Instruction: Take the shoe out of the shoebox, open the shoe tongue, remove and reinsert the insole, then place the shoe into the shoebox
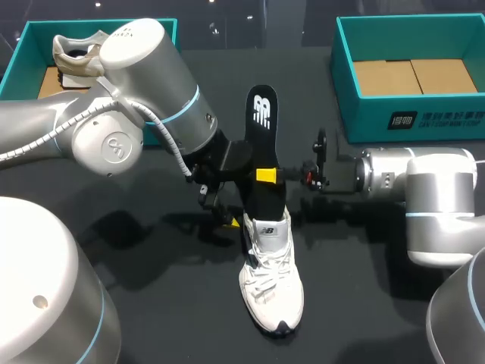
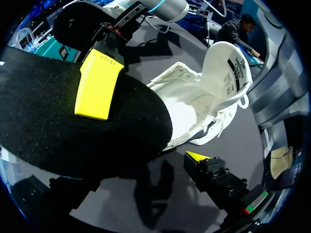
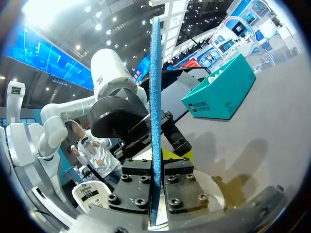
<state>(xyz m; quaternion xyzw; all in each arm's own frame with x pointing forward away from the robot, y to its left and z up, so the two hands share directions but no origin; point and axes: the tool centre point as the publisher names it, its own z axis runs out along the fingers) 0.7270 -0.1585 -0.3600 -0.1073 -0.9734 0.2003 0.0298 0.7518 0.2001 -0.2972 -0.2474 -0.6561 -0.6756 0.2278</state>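
A white shoe (image 1: 271,280) lies on the dark table, toe toward the front edge; in the left wrist view the shoe (image 2: 194,107) has its tongue (image 2: 228,63) lifted. A black insole (image 1: 262,136) stands tilted above the shoe, its lower end at the shoe's opening. My right gripper (image 1: 267,176) reaches in from the right, shut on the insole's middle. The right wrist view shows the insole (image 3: 155,87) edge-on, clamped by that gripper (image 3: 155,191). My left gripper (image 1: 221,212) stands open just left of the heel, holding nothing; one yellow fingertip (image 2: 197,156) shows below the insole (image 2: 53,126).
A teal shoebox (image 1: 23,57) at the back left holds another shoe (image 1: 76,53). A second teal shoebox (image 1: 345,83) with a cardboard floor stands at the back right. The left arm's big elbow (image 1: 144,98) hangs over the table left of the insole.
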